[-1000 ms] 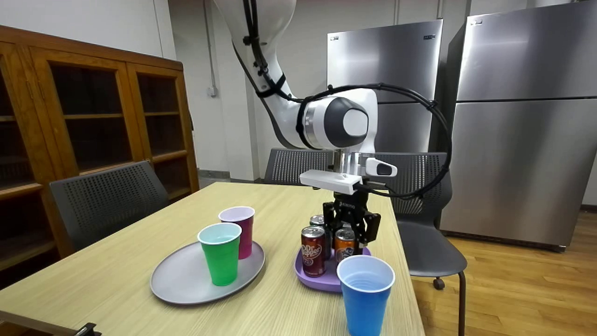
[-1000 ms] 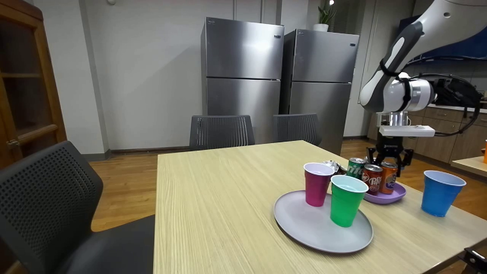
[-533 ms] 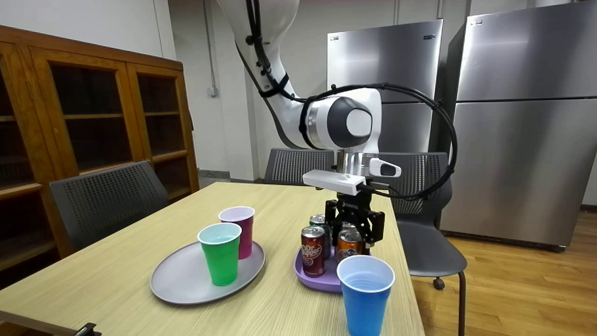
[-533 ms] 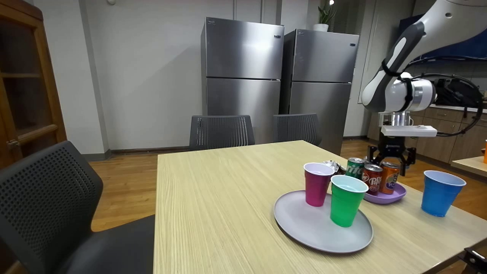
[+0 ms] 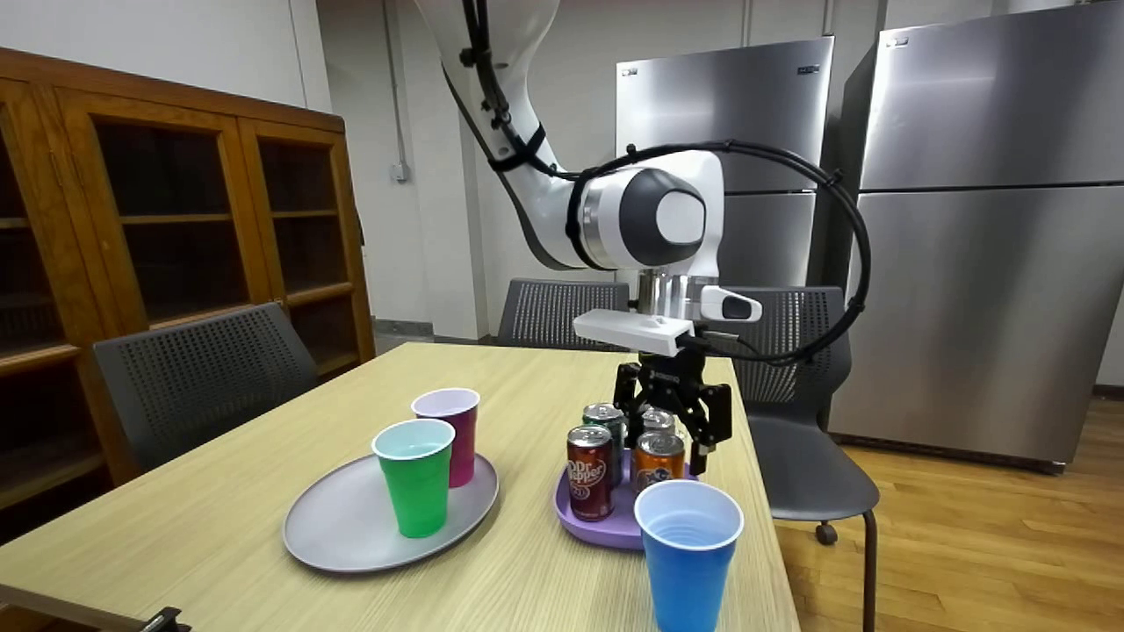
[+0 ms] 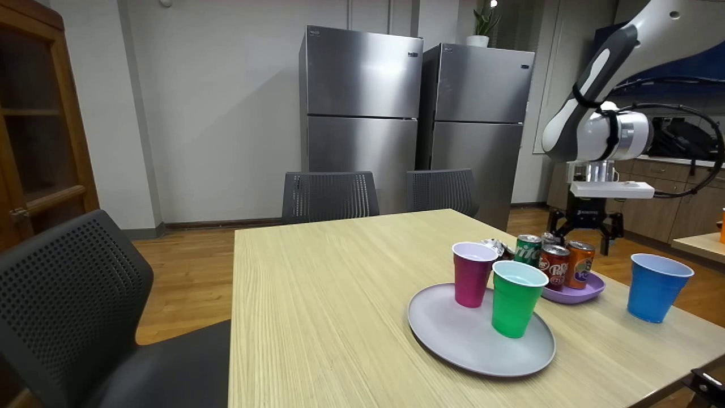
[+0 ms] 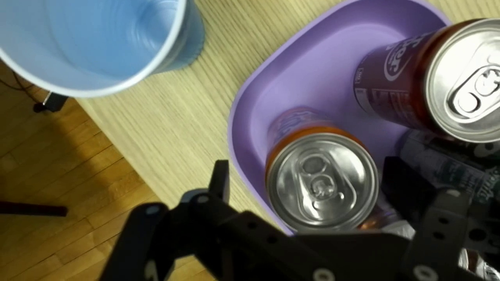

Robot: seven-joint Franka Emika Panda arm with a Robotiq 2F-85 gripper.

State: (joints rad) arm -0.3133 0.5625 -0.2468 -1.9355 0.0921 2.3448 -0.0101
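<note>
My gripper (image 5: pixel 666 449) is open and empty above the cans; it also shows in an exterior view (image 6: pixel 581 241). In the wrist view, its fingers (image 7: pixel 309 175) stand on either side of the silver top of an upright orange can (image 7: pixel 322 183), with gaps between. The orange can also shows in both exterior views (image 5: pixel 659 456) (image 6: pixel 580 266). It stands in a purple tray (image 7: pixel 250 97) with a dark red Dr Pepper can (image 5: pixel 589 474), a green Sprite can (image 6: pixel 528 252) and a silver-topped can (image 5: pixel 658 420) partly hidden behind it.
A blue cup (image 5: pixel 688 562) stands close beside the tray near the table edge. A grey plate (image 5: pixel 342 527) holds a green cup (image 5: pixel 417 483) and a magenta cup (image 5: pixel 461 439). Crumpled foil (image 6: pixel 498 247) lies behind the magenta cup. Dark chairs (image 5: pixel 211 377) surround the table.
My gripper has moved slightly to the right and then risen a little in both exterior views. The orange can has shifted slightly right, and the silver-topped can shows more.
</note>
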